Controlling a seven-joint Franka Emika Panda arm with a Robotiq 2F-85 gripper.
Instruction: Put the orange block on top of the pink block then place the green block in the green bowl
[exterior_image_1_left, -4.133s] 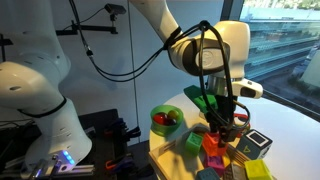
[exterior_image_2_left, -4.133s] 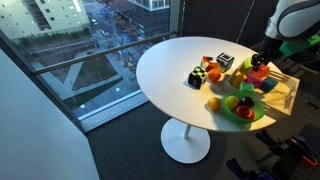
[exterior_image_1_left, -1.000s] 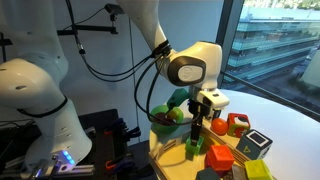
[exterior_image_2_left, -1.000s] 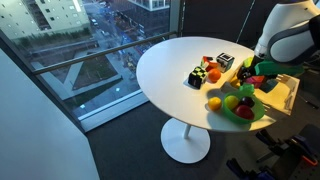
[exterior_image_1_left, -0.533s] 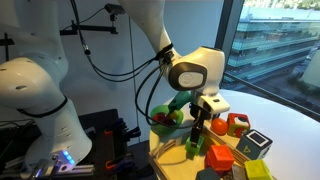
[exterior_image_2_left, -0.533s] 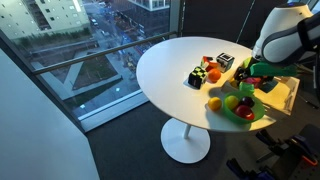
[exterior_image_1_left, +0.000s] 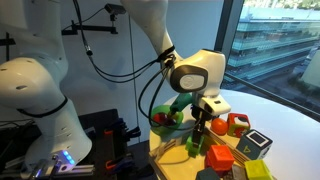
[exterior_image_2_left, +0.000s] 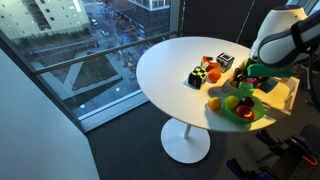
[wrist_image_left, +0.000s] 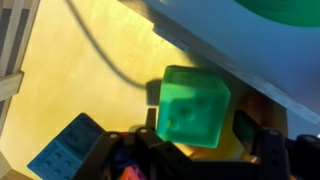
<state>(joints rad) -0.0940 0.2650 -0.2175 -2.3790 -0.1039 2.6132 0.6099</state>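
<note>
The green block (wrist_image_left: 192, 105) is a lime cube that fills the middle of the wrist view, lying on pale wood. My gripper (wrist_image_left: 197, 128) stands straight over it with a jaw on either side. The right finger (wrist_image_left: 246, 126) shows a thin gap to the cube's side. In an exterior view the gripper (exterior_image_1_left: 197, 133) reaches down onto the green block (exterior_image_1_left: 194, 148), next to the orange block (exterior_image_1_left: 219, 157). The green bowl (exterior_image_1_left: 161, 126) with fruit in it stands just behind, and shows again as the green bowl (exterior_image_2_left: 244, 116). The pink block is partly hidden.
A red block (exterior_image_1_left: 237, 124), an orange ball (exterior_image_1_left: 219, 127) and a black-and-white cube (exterior_image_1_left: 258, 143) lie close around the gripper. More blocks (exterior_image_2_left: 206, 70) and an orange fruit (exterior_image_2_left: 213, 102) sit on the round white table (exterior_image_2_left: 170, 75). The wooden tray (exterior_image_2_left: 291, 95) is by the table's edge.
The arm has come down a little over the green block and the jaws have widened around it. The orange block has moved, but the bowl has not.
</note>
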